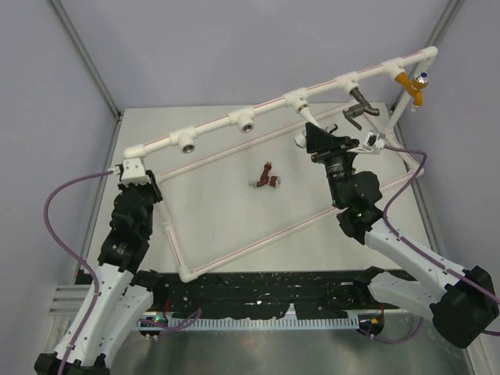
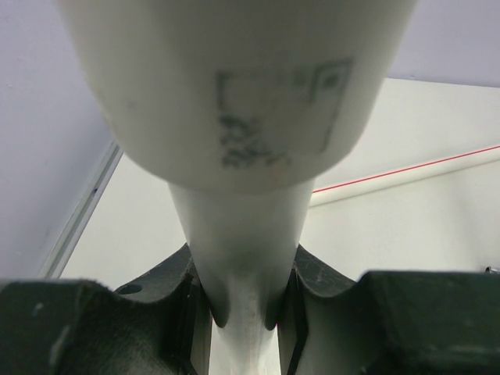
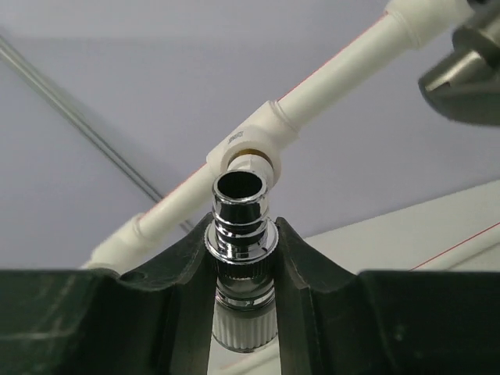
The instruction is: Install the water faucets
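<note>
Top external view shows the white pipe frame (image 1: 273, 105) raised over the table (image 1: 219, 226); the left gripper (image 2: 244, 308) clamps its corner post, the right gripper (image 3: 244, 258) pinches the chrome-ended white faucet (image 3: 242, 226) just below a tee socket (image 3: 248, 152); the reddish-brown faucet (image 1: 267, 178) lies mid-table

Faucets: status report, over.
Left gripper shut on pipe frame. Right gripper shut on chrome-tipped faucet, end already in tee socket, being screwed in. Reddish-brown faucet lying on table. Nothing in the way.
</note>
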